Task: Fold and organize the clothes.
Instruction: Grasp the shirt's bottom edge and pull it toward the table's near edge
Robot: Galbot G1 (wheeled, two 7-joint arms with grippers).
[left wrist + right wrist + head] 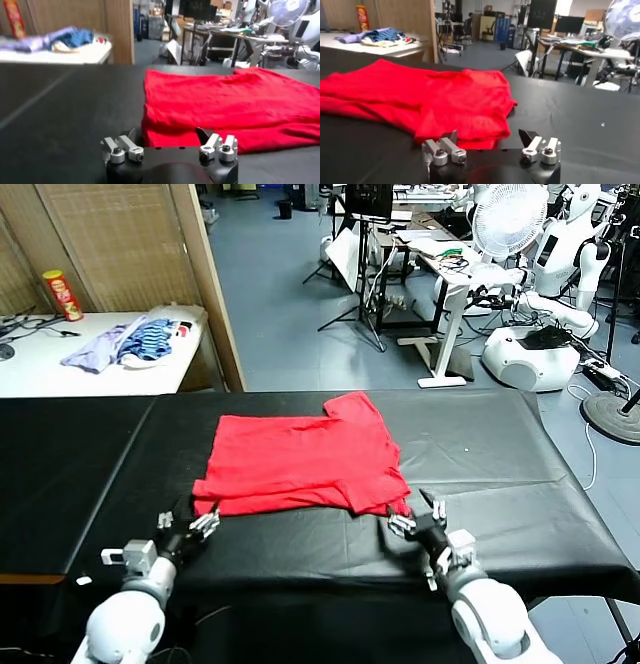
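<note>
Head view gives me the red T-shirt (300, 462) lying folded on the black table (480, 454), roughly centred, with one sleeve poking out toward the far edge. I see no print or label; whatever is on the other face is turned under. My left gripper (188, 529) sits at the shirt's near left corner, my right gripper (416, 519) at the near right corner, both low on the cloth-covered top. From the left wrist camera the fingers (122, 149) stand spread, with the shirt's hem just beyond them and nothing between them. The right wrist camera shows its fingers (441, 151) apart too, the shirt edge just ahead, not pinched. Both arms are cut off by the bottom of the head view. On the white side table (40, 369) to the left, a lilac garment (95, 349) and a blue-striped one (152, 341) lie bunched together.
</note>
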